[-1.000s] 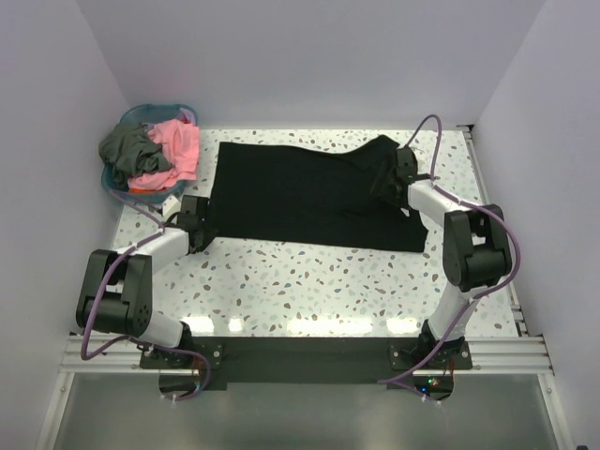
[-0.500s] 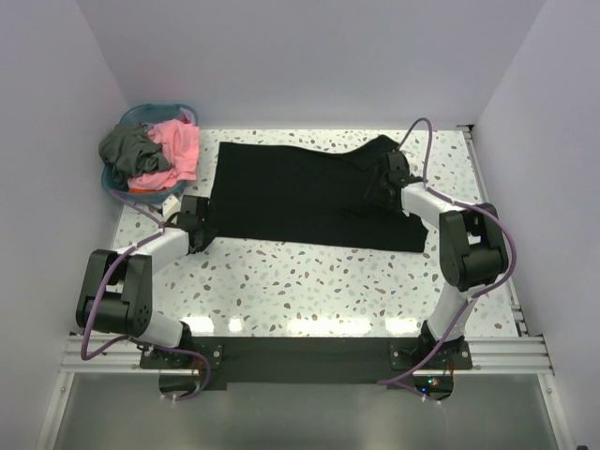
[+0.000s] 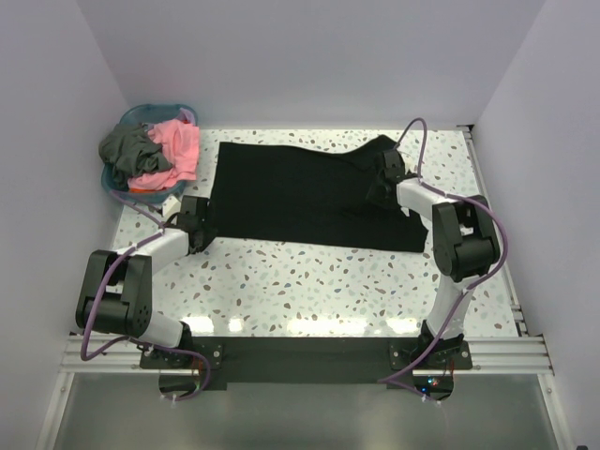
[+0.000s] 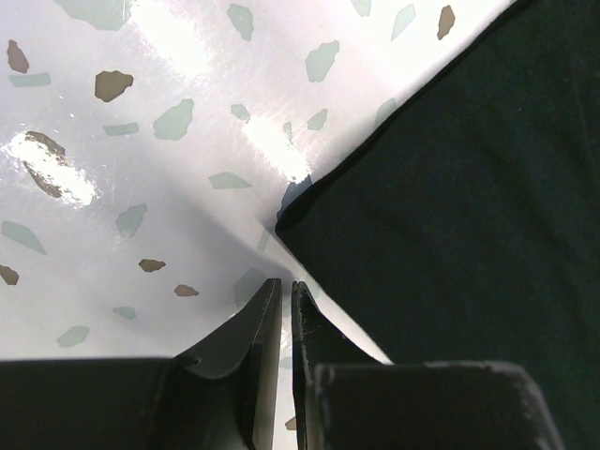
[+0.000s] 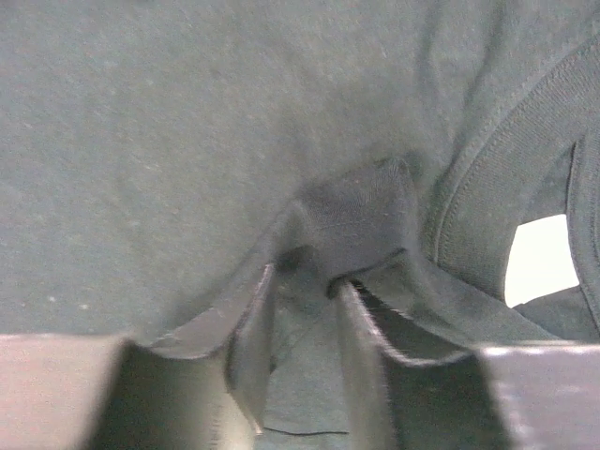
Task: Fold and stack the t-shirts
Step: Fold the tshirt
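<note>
Speckled terrazzo table [image 3: 309, 281], plain pale walls. Nearest us is the left gripper [image 4: 279, 289], jaws pressed almost together with nothing between them and tips over bare table. The near-left corner of the black t-shirt [image 3: 291, 192] lies just ahead and to the right of them, not touching. Further out, the right gripper [image 5: 305, 272] is closing on a pinch of that shirt's cloth beside the collar, where the fabric is bunched. The rest of the shirt lies flat between the two grippers. We judge progress early: one shirt spread, no finished fold, no stack begun. Beyond the left gripper, at the far left, the blue basket [image 3: 139, 112] holds the dark grey t-shirt [image 3: 125, 146] and the coral pink t-shirt [image 3: 175, 148]. Both are crumpled, spill over its rim and await folding.
</note>
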